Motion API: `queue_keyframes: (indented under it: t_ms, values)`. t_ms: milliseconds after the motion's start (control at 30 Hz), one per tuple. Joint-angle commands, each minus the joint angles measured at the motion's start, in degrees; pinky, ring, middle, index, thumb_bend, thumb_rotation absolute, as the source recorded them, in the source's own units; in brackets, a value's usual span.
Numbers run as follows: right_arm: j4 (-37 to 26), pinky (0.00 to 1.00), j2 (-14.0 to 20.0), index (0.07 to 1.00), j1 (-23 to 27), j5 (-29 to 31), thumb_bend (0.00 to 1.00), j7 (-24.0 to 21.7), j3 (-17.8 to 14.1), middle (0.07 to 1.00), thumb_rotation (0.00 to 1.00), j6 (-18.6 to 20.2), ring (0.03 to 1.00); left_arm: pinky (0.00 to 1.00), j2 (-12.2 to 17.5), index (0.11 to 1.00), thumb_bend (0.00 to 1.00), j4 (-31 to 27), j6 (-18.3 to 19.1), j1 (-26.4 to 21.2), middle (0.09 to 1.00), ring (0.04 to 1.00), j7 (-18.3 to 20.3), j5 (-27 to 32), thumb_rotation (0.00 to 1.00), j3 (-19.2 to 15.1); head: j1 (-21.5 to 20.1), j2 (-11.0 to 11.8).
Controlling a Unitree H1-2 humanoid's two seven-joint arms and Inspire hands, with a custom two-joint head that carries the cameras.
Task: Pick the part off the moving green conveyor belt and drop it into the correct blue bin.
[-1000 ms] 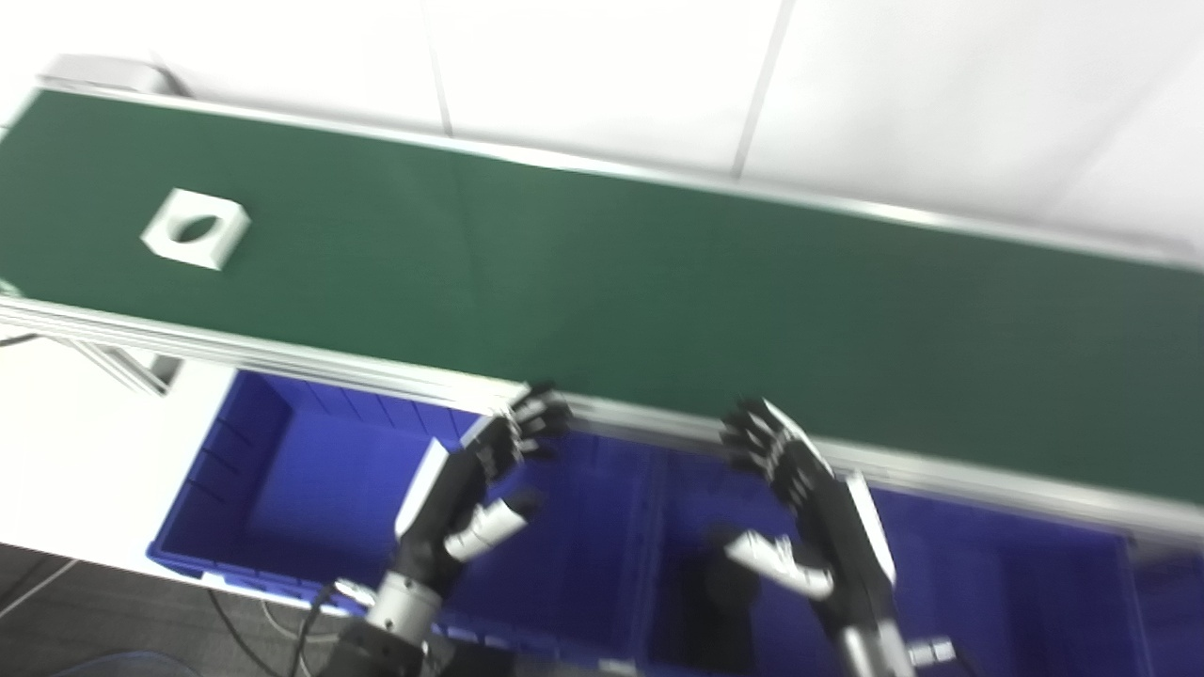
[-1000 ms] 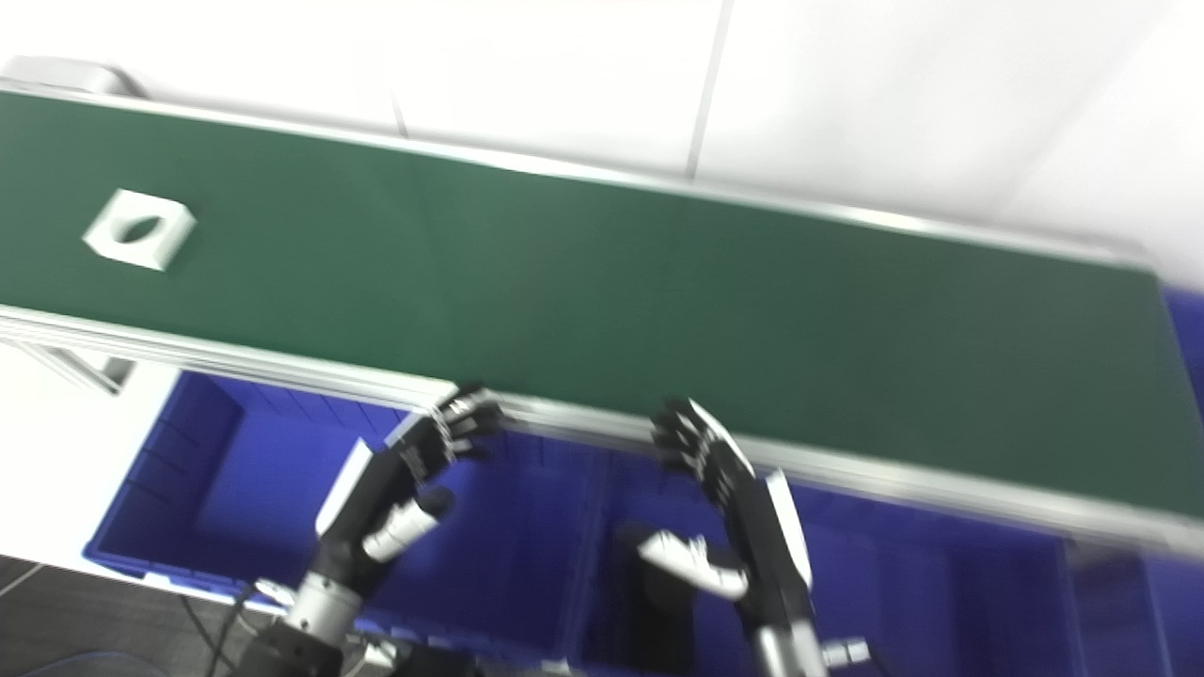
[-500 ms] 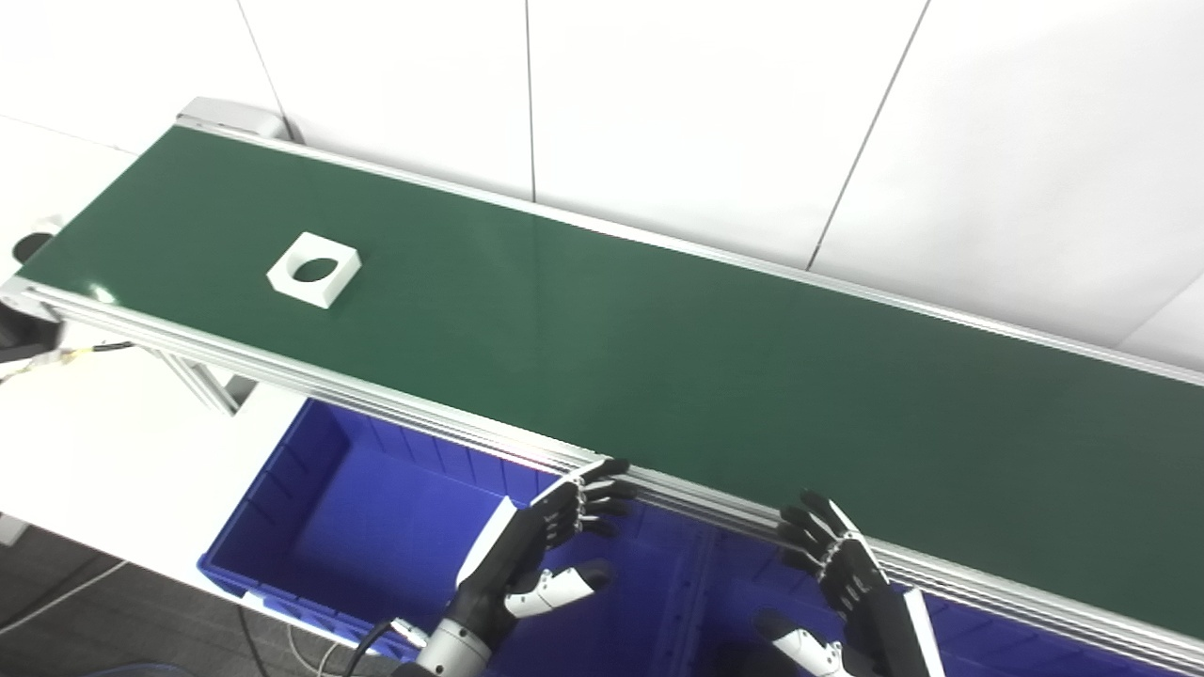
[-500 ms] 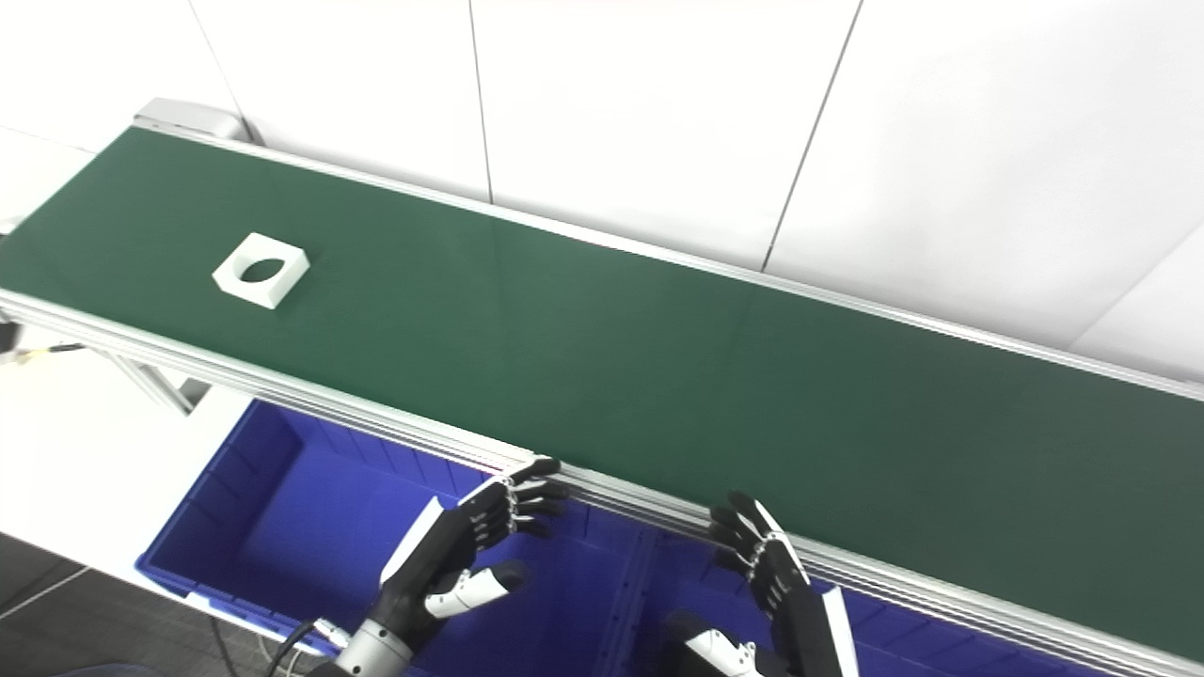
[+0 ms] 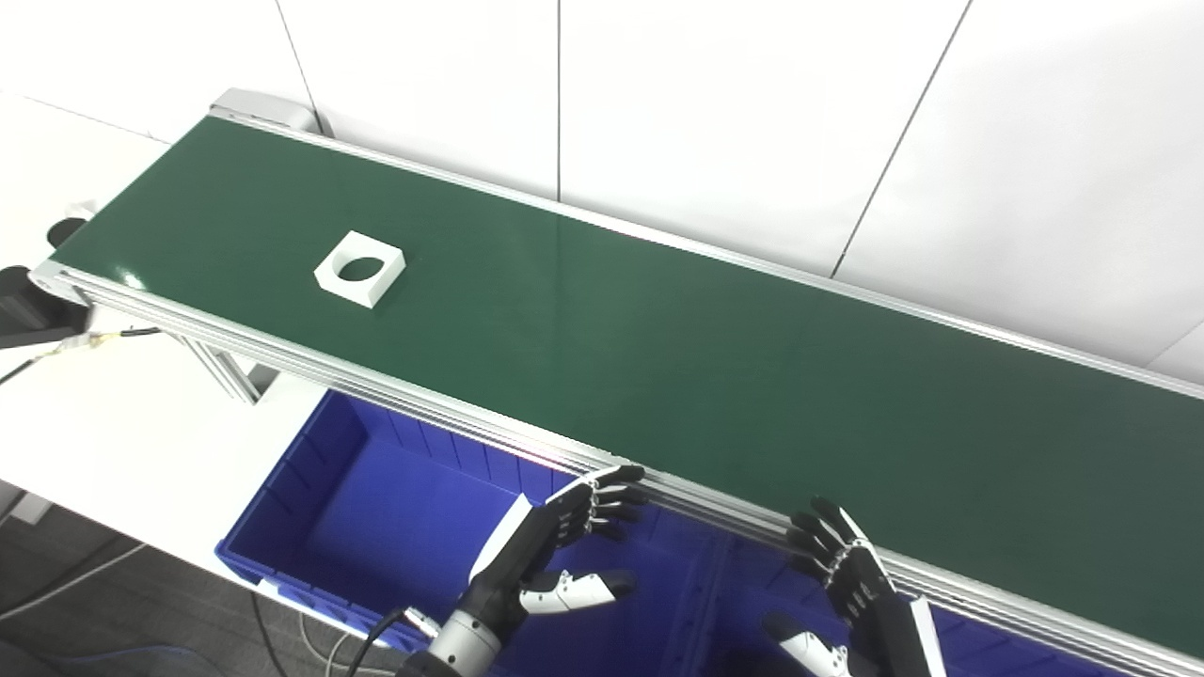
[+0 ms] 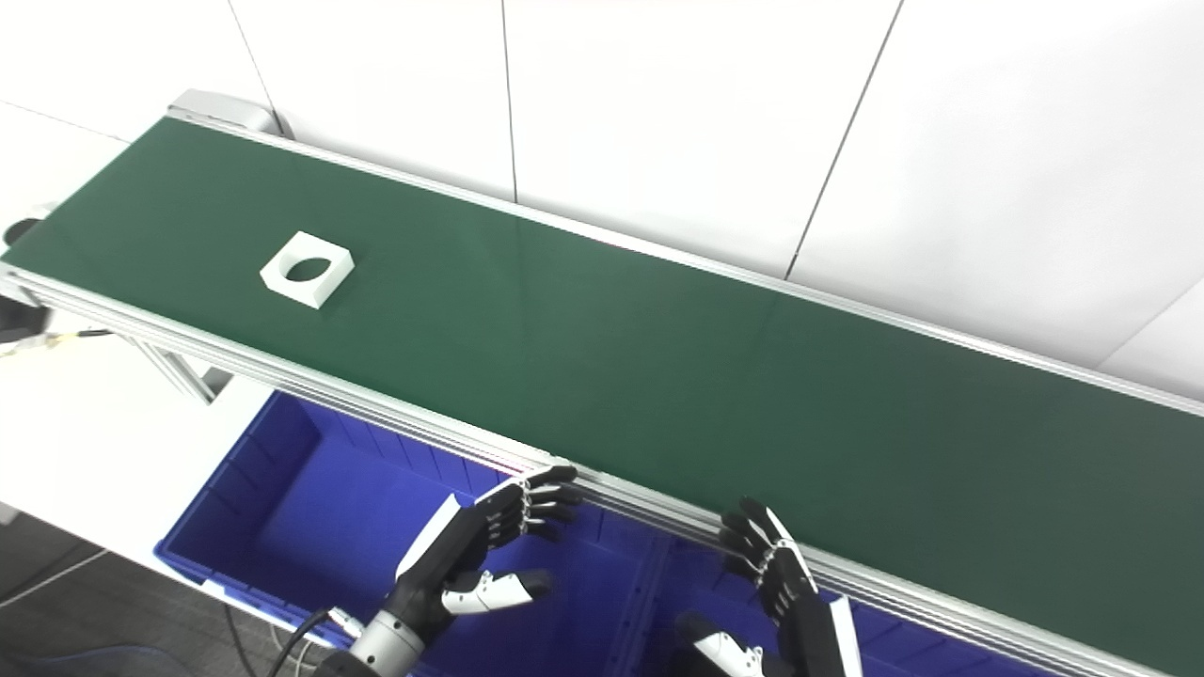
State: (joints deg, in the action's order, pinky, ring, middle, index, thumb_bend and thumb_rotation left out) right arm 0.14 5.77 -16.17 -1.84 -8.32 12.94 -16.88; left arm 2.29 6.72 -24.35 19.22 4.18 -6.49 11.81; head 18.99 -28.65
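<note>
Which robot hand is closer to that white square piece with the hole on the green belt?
Left. The left robot hand waits open below the belt's near rail, right of the white piece; the right robot hand sits farther right.

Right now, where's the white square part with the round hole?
The white square part lies flat on the green conveyor belt near its far-left end, well away from both hands.

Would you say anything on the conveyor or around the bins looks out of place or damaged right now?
Nothing stands out. The white part lies flat on the green belt, and both hands hover open over the blue bins.
</note>
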Motion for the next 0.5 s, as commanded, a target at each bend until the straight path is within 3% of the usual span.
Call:
queue_keyframes:
  t_ms: [0,200,467]
  values:
    - [-0.52,0.77,-0.52,0.891,0.58,0.87,0.67,-0.34,-0.25,0.843,0.38,-4.21,0.825,0.66,0.41,0.838,0.78,-1.32,-2.53,-0.52,0.785,0.739,-0.93,-0.47,0.57,0.53,0.09,-0.06]
    - [-0.22,0.76,-0.73,0.888,0.75,0.40,0.67,-0.16,-0.16,0.838,0.37,-4.71,0.820,0.66,1.23,0.830,0.79,-3.65,-2.51,0.06,0.779,0.732,-1.63,-0.59,0.55,0.97,-0.11,0.31]
    - [0.87,0.75,-1.20,0.886,1.38,-0.08,0.67,-0.09,-0.08,0.834,0.37,-5.05,0.815,0.68,3.96,0.834,0.85,-12.48,-2.43,1.59,0.776,0.736,1.15,2.28,0.60,1.06,-0.02,1.00]
